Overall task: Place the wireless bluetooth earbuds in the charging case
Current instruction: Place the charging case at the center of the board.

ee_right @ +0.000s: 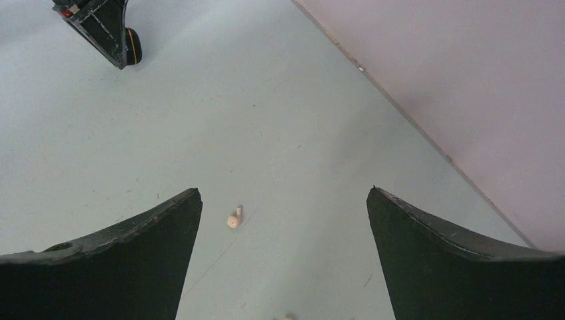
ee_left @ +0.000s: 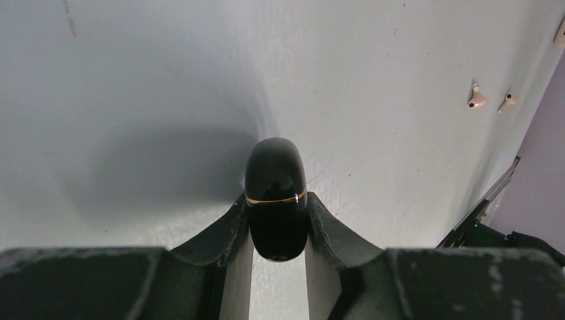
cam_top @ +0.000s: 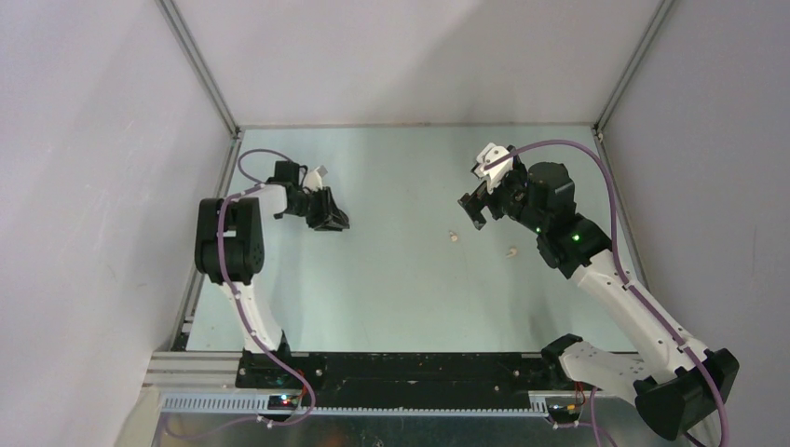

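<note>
My left gripper [cam_top: 332, 220] is shut on a glossy black charging case with a thin gold seam [ee_left: 275, 193], closed and held between both pads low over the table. The case also shows in the right wrist view [ee_right: 132, 45]. Two off-white earbuds lie on the table right of centre: one [cam_top: 454, 237] and another [cam_top: 511, 251]. They show far right in the left wrist view [ee_left: 475, 99] [ee_left: 508, 101]. My right gripper [cam_top: 475, 210] is open and empty, raised above the nearer earbud [ee_right: 234, 218], which sits by its left finger. No black earbuds are in view.
The pale table [cam_top: 401, 289] is boxed in by white walls at the back and on both sides. A metal frame post [cam_top: 200, 70] runs up at the back left, another at the back right [cam_top: 633, 65].
</note>
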